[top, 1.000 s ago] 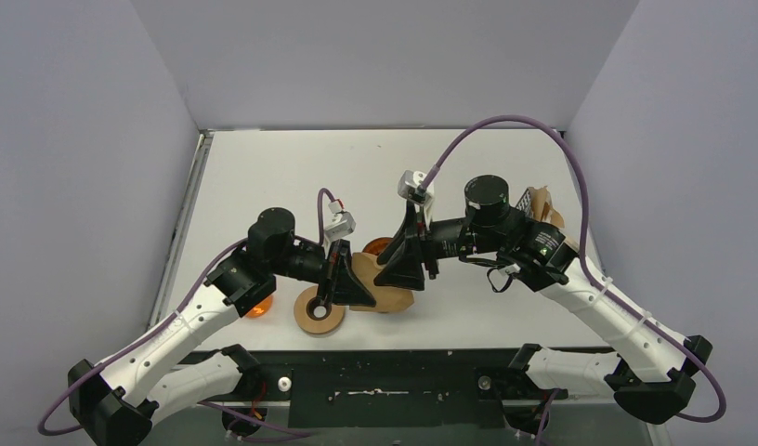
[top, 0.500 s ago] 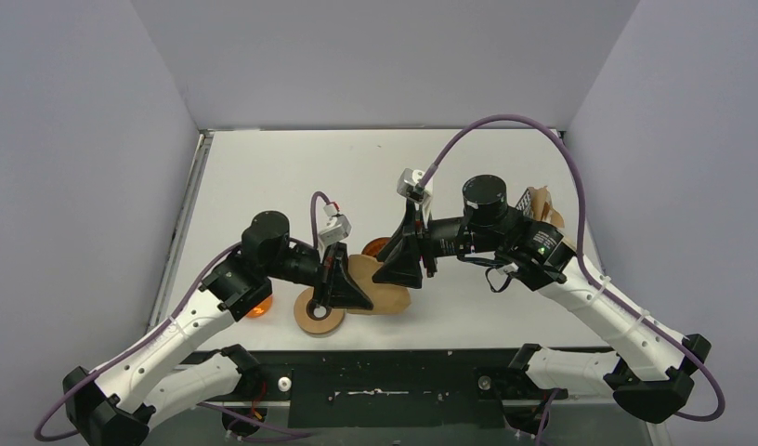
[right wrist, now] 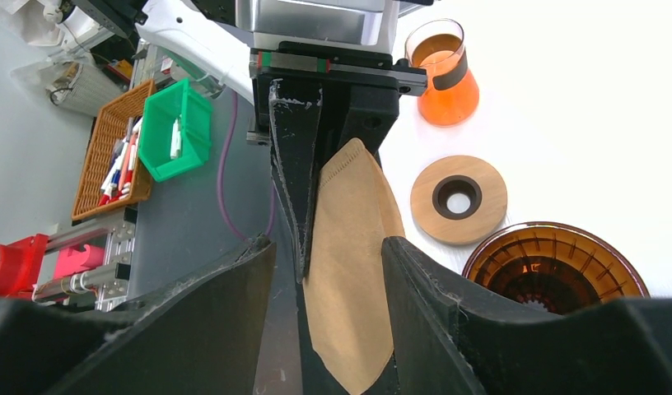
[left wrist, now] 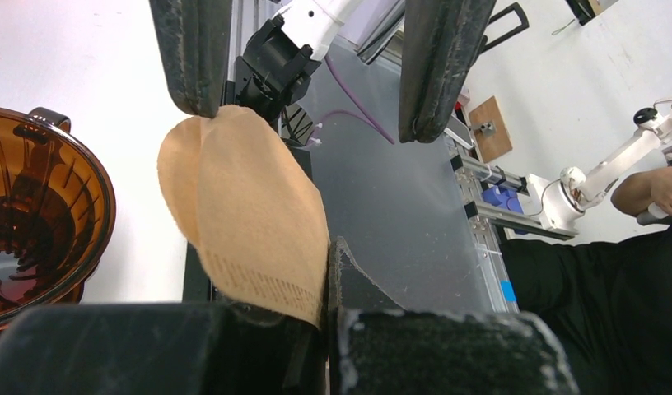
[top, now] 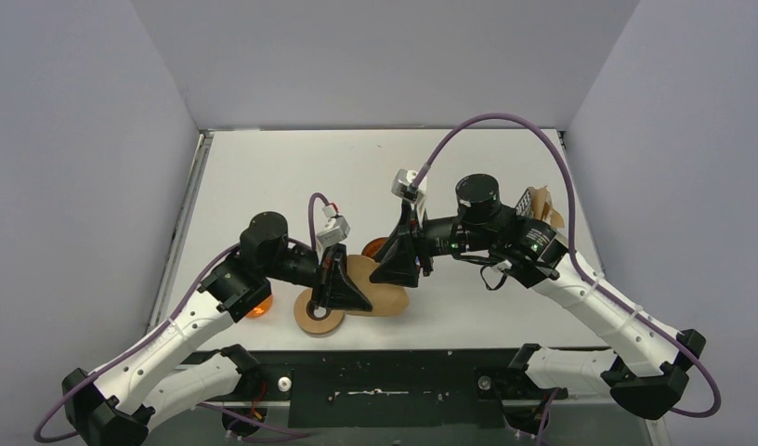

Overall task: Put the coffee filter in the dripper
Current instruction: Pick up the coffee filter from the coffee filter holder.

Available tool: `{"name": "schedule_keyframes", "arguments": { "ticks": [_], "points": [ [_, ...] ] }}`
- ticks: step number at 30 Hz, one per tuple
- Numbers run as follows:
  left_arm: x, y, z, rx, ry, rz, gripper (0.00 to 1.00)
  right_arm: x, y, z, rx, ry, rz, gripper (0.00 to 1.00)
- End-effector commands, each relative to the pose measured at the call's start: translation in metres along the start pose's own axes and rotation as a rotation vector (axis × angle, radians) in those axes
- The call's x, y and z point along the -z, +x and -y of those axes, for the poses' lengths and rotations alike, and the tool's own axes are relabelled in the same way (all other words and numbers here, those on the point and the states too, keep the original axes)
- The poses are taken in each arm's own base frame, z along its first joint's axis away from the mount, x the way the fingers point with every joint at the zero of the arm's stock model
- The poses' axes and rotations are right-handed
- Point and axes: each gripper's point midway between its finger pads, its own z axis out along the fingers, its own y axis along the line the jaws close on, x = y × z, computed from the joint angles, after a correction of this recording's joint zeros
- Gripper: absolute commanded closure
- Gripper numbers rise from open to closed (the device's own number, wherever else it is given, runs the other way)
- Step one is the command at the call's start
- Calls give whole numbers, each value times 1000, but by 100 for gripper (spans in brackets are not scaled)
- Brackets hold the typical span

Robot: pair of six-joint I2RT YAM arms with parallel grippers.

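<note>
Drifting slightly leftward in the overhead view: black two-finger left gripper [top: 349, 290], carrying the pinched tan paper coffee filter [top: 383, 295] along with it. Edging the same way, left and a little up-frame: black two-finger right gripper [top: 394, 268], its white wrist camera [top: 405, 183] and round black elbow joint [top: 477, 190]. Swinging leftward overhead: arching purple cable [top: 487, 121].

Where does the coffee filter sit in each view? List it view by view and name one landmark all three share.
Top external: coffee filter low centre, right of the wooden ring.
Left wrist: centre-left, seamed edge pinched in the left tool.
Right wrist: middle, inside the open right tool.
Shared landmark: amber dripper, half hidden in top external, left edge in left wrist, bottom right in right wrist.
</note>
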Motion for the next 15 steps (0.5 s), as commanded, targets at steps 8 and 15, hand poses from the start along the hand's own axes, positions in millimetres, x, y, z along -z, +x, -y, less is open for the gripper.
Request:
{"name": "schedule_keyframes", "arguments": {
  "ticks": [8,15],
  "points": [
    [2,-3,17,-88,67,7,100,-6,-11,2,40,0,36,46],
    [4,-4,19,-101,67,15,100,-5,-7,-2,50,-26,19,49]
  ]
}}
